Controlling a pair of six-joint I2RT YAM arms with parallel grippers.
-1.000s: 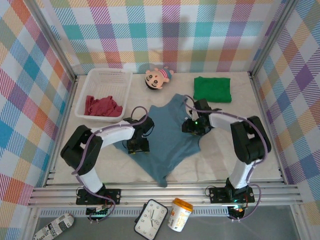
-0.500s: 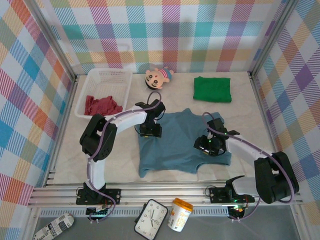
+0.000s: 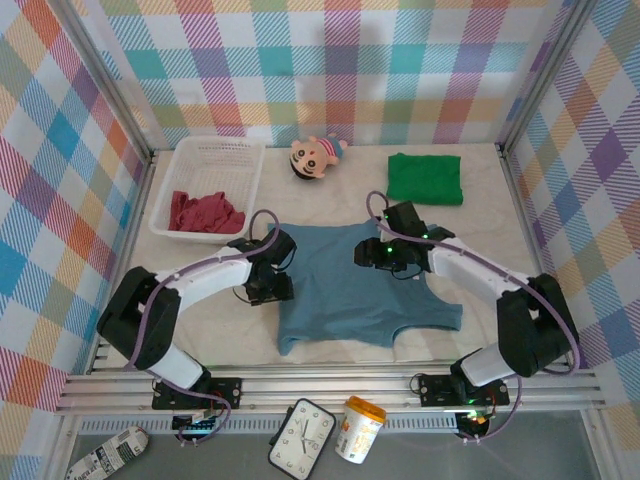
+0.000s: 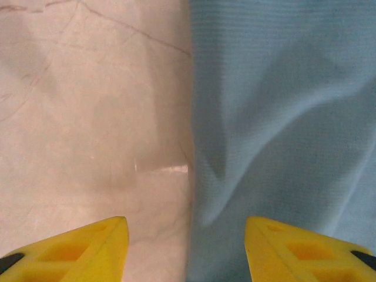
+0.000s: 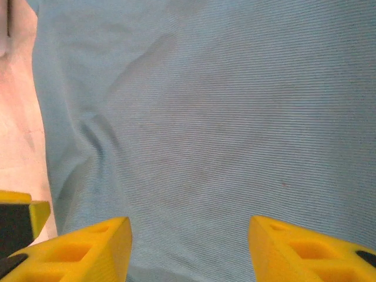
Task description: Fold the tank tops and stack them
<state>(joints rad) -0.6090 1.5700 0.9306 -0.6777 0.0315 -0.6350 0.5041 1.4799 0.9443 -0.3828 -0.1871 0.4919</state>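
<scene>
- The blue-grey top (image 3: 350, 290) lies spread flat on the counter (image 3: 490, 345) between my two arms, and I place everything else from it.
- Its hem-to-strap line runs from left to right. The straight hem is on the left side, and the straps and neck scoop are on the right side.
- My left pincer (image 3: 268, 287) sits at the top's left edge, about midway along it. From the wrist, one yellow finger (image 4: 70, 249) is over bare counter and the other is over cloth, so the edge runs between them. It stands well open and has hold of nothing.
- My right pincer (image 3: 385, 255) hangs over the top's far part, well in from the right edge. Both of its fingers (image 5: 76, 249) have cloth under them and no edge between. It is also wide open, with nothing pinched.
- Each side of the top has its own arm close by, and neither arm needs to cross over.
- My judgement is that the left pincer only has to drop and close to take its edge. The right one would first have to slide outward to find its edge, or it will bunch up the middle.
- The green top (image 3: 425, 178) lies folded beyond the blue-grey top's far right corner, well apart from it.
- The dark red top (image 3: 205, 213) lies crumpled in the white basket (image 3: 215, 145), beyond the far left corner.
- A doll (image 3: 315, 155) lies past the far edge.
</scene>
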